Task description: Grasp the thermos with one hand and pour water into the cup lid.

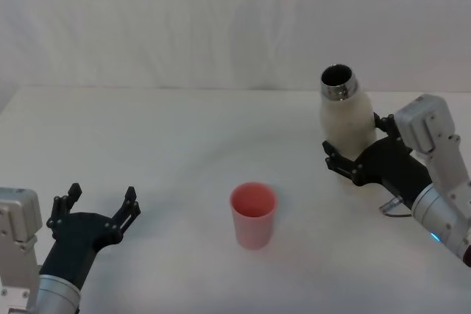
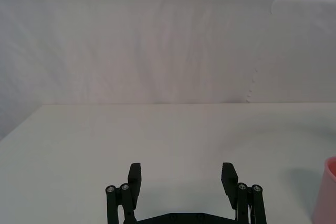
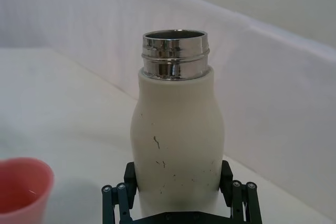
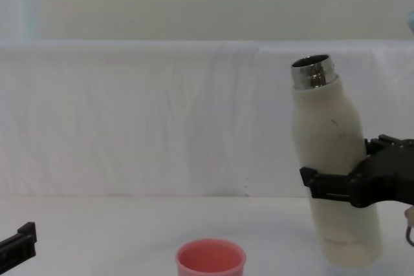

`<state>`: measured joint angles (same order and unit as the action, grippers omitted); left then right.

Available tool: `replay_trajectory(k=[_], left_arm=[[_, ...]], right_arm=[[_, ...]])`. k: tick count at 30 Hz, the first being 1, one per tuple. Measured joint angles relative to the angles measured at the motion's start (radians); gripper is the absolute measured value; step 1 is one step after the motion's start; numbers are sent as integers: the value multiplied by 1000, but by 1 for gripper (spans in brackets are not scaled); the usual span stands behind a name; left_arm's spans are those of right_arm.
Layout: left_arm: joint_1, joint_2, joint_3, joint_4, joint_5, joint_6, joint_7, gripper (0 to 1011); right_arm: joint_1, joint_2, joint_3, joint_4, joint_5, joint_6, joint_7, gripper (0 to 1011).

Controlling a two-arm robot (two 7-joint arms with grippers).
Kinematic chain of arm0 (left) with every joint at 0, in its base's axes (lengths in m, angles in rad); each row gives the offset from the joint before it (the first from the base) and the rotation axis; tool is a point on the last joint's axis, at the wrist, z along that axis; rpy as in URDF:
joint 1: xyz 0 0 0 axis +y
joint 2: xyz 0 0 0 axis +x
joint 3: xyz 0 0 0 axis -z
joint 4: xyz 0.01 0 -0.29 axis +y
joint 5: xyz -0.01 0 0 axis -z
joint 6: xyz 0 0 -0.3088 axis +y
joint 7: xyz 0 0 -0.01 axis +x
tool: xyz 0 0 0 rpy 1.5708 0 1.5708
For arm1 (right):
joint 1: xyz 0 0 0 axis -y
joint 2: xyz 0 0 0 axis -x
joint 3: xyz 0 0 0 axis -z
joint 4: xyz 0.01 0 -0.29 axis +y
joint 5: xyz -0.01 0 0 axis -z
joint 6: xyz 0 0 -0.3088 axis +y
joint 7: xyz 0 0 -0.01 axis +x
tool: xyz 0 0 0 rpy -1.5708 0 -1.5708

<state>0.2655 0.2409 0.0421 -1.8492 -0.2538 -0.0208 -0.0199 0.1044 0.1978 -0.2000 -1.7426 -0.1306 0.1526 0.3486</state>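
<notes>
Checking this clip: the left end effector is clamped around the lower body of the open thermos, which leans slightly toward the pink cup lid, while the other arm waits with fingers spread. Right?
Not quite. It is the right end effector that is clamped around the thermos, as the head view shows. The left end effector is the one waiting with fingers spread. The rest holds: the thermos is open and leans slightly toward the cup lid.
</notes>
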Motion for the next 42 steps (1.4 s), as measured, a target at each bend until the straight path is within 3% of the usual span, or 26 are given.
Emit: replay_trajectory(k=[3,20,42], left_arm=[[0,0,0,0,0,0,0,1001],[0,0,0,0,0,0,0,1001],[0,0,0,0,0,0,0,1001]], right_arm=[[3,-13,3,16,51,-1,9,953],[22,-73,8,79,226,25,19,953],[41,-55,-24,114,320,84,9,952]])
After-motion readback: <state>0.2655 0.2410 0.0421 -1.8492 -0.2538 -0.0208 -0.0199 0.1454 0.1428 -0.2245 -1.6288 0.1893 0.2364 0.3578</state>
